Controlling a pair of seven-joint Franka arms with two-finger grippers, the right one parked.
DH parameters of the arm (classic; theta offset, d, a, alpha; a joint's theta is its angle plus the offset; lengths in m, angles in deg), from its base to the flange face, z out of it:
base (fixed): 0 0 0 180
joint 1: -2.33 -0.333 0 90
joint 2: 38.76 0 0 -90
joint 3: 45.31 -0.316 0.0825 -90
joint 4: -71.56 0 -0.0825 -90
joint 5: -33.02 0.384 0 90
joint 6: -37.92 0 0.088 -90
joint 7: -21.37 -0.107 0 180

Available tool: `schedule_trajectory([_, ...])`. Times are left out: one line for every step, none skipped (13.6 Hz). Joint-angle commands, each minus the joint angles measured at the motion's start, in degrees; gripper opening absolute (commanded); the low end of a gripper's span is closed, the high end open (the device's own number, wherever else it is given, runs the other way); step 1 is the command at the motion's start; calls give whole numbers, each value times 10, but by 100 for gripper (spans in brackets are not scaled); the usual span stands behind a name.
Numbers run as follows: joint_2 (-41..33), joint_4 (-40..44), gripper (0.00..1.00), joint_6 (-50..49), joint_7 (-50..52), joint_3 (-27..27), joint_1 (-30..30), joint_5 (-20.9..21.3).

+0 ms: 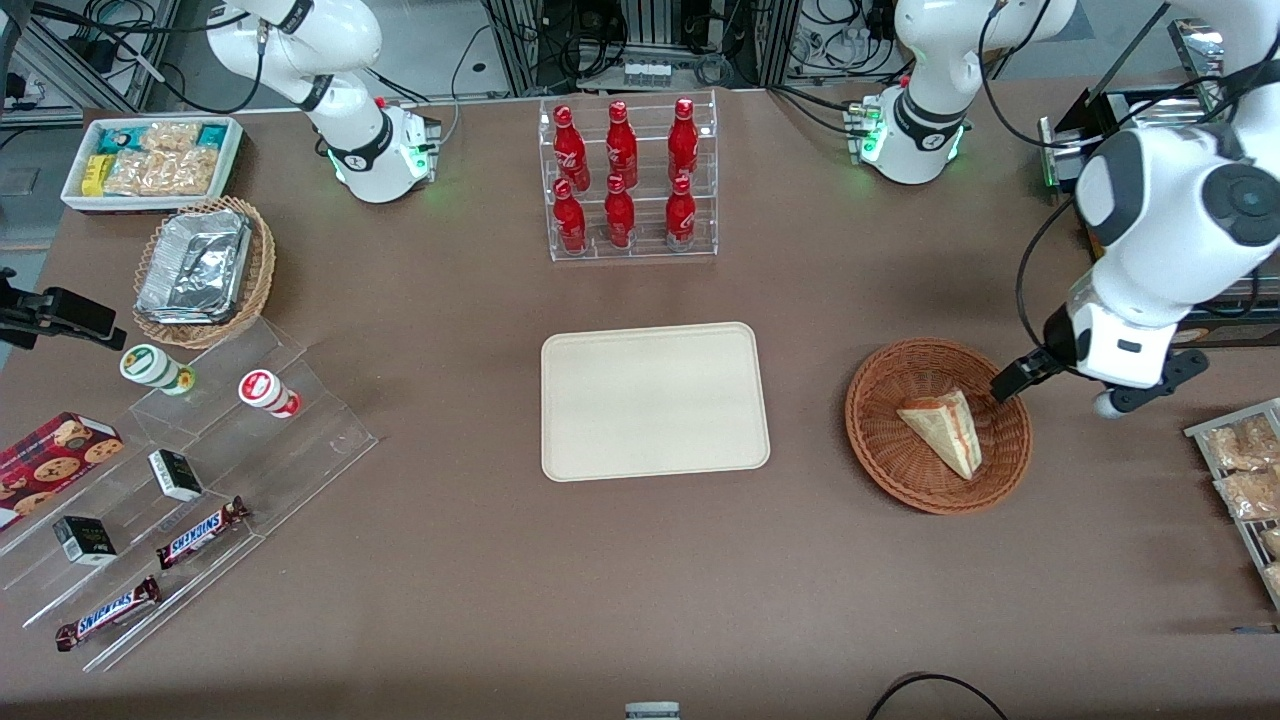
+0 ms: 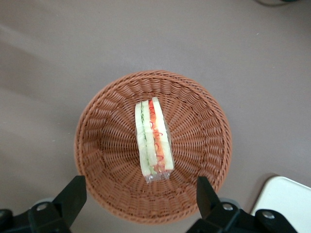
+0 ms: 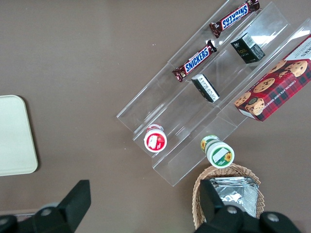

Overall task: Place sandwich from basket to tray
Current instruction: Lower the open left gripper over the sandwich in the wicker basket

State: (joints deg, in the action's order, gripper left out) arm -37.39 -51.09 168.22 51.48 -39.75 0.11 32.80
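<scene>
The sandwich [image 1: 944, 431] [image 2: 153, 141] lies inside the basket [image 1: 882, 438] [image 2: 107, 160], resting on its woven bottom with the red and green filling edge facing upward. The basket stands on the desk [image 1: 640, 580], toward the working arm's end. The tray [image 1: 654, 400] [image 2: 286, 204] lies on the desk near the basket and apart from it, with nothing on it. The gripper [image 1: 1055, 385] [image 2: 141, 199] hovers above the basket rim, over the sandwich. Its fingers [image 2: 73, 194] are spread wide and hold nothing; no contact with the sandwich is visible.
</scene>
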Motion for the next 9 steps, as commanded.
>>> schedule_trajectory([-7, -64, 100, 72, 19, 2, 0, -6])
schedule_trajectory([2, -67, 100, 86, 30, 2, 0, -6])
schedule_trajectory([9, -73, 100, 100, 39, 3, 2, -6])
schedule_trajectory([15, -80, 100, 119, 44, 6, 2, -6])
schedule_trajectory([27, -86, 100, 139, 53, 10, 2, -6])
schedule_trajectory([37, -87, 100, 155, 66, 17, 2, -6])
schedule_trajectory([49, -87, 100, 164, 75, 24, 2, -5])
schedule_trajectory([57, -87, 100, 170, 76, 29, 2, -5])
schedule_trajectory([61, -88, 100, 179, 76, 30, 3, -5])
